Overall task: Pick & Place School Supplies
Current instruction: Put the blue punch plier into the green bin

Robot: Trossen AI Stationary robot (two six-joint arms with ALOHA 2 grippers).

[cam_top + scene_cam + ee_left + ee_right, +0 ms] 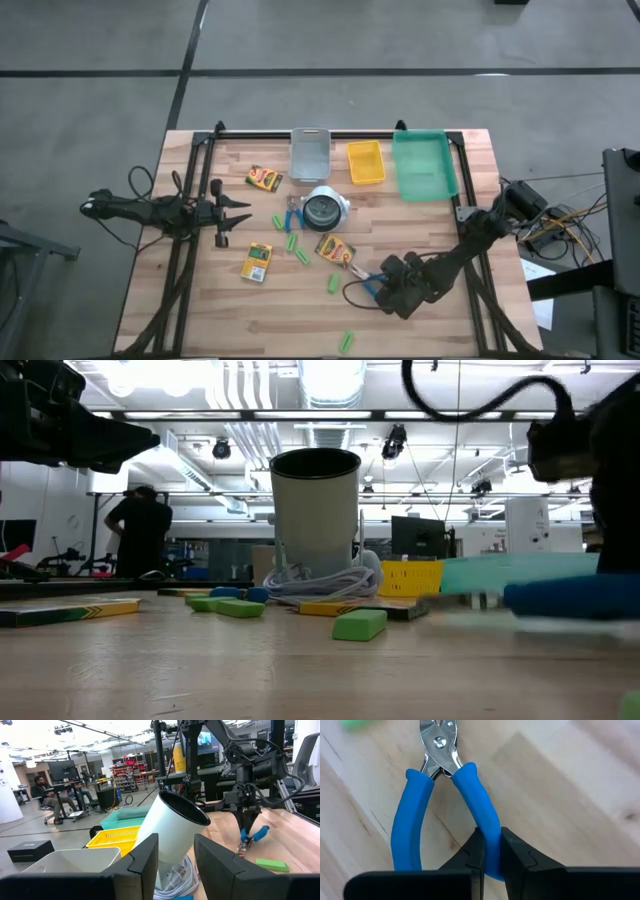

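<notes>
Right gripper (490, 851): low at the near right part of the table (440, 320); its fingers pinch one blue handle of the blue-handled pliers (445, 795). The pliers are tilted, with the metal tip down at the wood.
Stray green piece (346, 341): alone at the near edge of the table.
Yellow crayon box (257, 262): flat on the wood, near the left side.
Crayon box by the pliers (336, 250): lies flat, just beside the right gripper's pliers.
Green pieces (297, 248): a few short ones lie between those two boxes; one more (331, 285) lies a bit nearer.
Left gripper (243, 211): up off the table on the left side, pointing at the white cup. It holds nothing, and its fingers (145, 862) stand apart.
White cup (325, 208): in the middle of the table, with a coil of white cord at its foot.
Second blue-handled tool (291, 218): on the table, just beside the cup.
Third crayon box (264, 179): farther back, left of the cup.
Bins: a grey bin (309, 153), a yellow basket (366, 162) and a green tray (424, 165) sit in a row at the far edge.
Room: a person (140, 530) stands far behind the table.
</notes>
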